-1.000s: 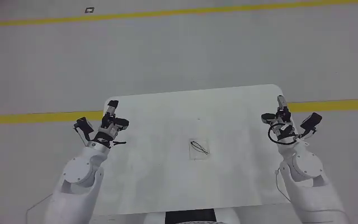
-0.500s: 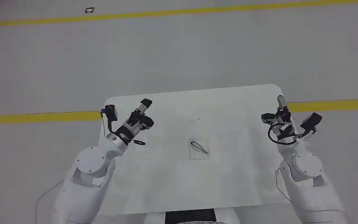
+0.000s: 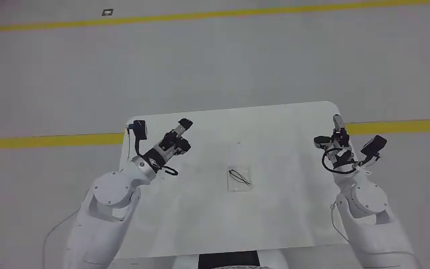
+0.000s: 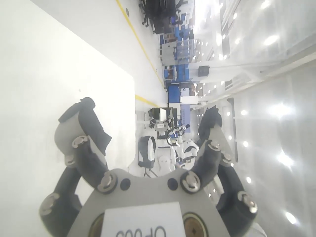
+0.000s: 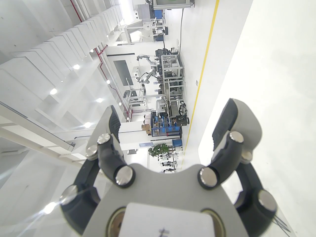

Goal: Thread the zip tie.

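There was the zip tie [image 3: 239,177] — a thin dark loop lying flat near the middle of the white table [image 3: 282,215], with nothing touching it. The left gripper [image 3: 183,133] hung over the table's far left part, jaws spread wide and nothing between them, well apart from the tie. And the right gripper [image 3: 338,129] — out by the table's right edge, its jaws parted too, and empty. A yellow floor line [image 3: 201,15] ran beyond the table.

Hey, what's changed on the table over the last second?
The left gripper swung inward from the left edge of the table, toward the zip tie, open and empty. The right gripper stayed at the right edge; the zip tie hasn't moved.
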You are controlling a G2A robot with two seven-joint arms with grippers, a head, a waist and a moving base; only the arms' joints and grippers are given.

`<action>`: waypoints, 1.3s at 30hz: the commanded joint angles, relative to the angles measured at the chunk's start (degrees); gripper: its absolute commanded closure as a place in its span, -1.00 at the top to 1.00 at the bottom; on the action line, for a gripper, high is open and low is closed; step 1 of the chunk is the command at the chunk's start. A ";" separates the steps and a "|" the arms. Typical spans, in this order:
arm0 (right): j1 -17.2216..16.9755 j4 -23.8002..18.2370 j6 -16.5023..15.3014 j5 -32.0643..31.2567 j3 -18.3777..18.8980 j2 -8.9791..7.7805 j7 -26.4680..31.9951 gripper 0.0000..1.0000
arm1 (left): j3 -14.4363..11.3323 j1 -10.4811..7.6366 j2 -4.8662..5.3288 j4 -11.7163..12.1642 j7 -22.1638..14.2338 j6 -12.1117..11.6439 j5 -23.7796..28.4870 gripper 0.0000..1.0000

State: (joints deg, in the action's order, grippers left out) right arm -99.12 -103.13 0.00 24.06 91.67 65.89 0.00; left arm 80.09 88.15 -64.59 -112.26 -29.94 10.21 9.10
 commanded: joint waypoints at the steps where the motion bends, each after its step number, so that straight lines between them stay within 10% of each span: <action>1: 0.00 0.00 0.00 0.00 0.00 0.00 0.00 1.00 | -1.16 -1.94 0.24 0.10 -3.74 2.00 -2.21 1.00; 5: 0.00 0.00 0.00 0.00 0.00 0.00 0.00 1.00 | -4.53 -4.93 0.96 0.35 -15.60 9.27 -5.59 1.00; 17: 0.00 0.00 0.00 0.00 0.00 0.00 0.00 1.00 | -4.64 -5.05 1.04 0.60 -16.38 9.27 -5.97 1.00; 20: 0.00 0.00 0.00 0.00 0.00 0.00 0.00 1.00 | -8.45 -9.39 1.37 0.83 -23.36 9.27 -11.29 1.00; 27: 0.00 0.00 0.00 0.00 0.00 0.00 0.00 1.00 | -18.07 -19.67 0.56 10.39 -31.96 9.27 -14.93 1.00; 39: 0.00 0.00 0.00 0.00 0.00 0.00 0.00 1.00 | -18.36 -20.03 0.40 10.91 -31.24 9.27 -14.27 1.00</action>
State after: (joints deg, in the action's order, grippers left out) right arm -99.12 -103.13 0.00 24.06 91.67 65.89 0.00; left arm 61.73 68.13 -64.19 -101.35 -61.18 19.48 -5.17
